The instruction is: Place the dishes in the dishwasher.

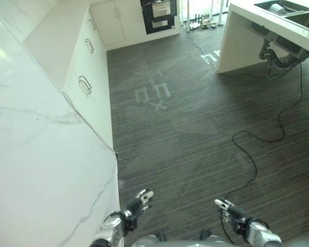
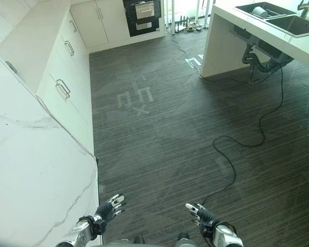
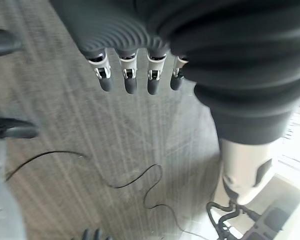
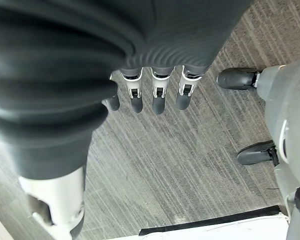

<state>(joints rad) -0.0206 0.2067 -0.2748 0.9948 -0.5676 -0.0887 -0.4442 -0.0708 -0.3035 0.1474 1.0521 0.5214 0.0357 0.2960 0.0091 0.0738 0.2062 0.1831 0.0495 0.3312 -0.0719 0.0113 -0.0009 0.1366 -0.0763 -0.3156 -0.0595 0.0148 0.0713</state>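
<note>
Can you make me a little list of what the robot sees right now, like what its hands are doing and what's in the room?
left hand: open, empty, hanging over the floor
right hand: open, empty, over the floor
floor: dark striped carpet
counter: white marble, on the robot's left
cabinets: white, metal handles
sink: far right, in a white island
dishes: one pale item in the sink, too small to tell

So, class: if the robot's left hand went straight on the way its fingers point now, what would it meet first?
Nothing nearby, as far as one can judge. The left hand, fingers straight and empty, points forward over the dark carpeted floor, just clear of the white marble counter at its side. Depth is unclear, so the counter edge may be closer than it looks.
</note>
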